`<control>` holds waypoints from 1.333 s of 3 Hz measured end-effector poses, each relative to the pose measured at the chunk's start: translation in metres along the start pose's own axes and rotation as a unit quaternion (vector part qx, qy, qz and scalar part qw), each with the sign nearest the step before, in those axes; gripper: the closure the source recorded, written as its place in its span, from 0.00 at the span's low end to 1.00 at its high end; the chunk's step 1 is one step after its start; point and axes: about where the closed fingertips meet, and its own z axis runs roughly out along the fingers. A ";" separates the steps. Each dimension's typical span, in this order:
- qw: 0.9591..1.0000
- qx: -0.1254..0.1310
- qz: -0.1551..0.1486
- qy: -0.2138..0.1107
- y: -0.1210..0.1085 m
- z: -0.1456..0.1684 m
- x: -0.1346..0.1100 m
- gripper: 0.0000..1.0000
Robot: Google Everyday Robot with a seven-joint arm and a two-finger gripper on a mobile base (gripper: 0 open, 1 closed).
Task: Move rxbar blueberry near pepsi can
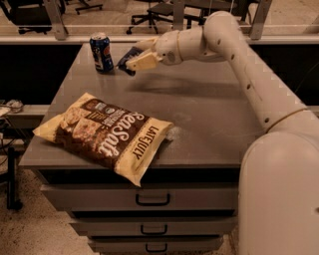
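Note:
The pepsi can, blue with a silver top, stands upright at the far left of the grey cabinet top. My gripper reaches in from the right at the end of the white arm and is shut on the rxbar blueberry, a dark navy bar that sticks out between the cream fingers. The bar hangs just right of the can, a small gap apart, low over the surface.
A large yellow-and-brown chip bag lies at the front left, overhanging the front edge. Drawers sit below the top. Office chairs stand behind the cabinet. My white arm crosses the right side.

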 end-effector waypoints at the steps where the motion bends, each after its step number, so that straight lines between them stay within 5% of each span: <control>1: 1.000 -0.015 0.010 0.003 0.010 0.042 0.013 1.00; 3: 0.999 0.038 0.025 0.012 -0.017 0.081 0.035 1.00; 4: 0.997 0.069 0.027 0.016 -0.039 0.087 0.040 0.84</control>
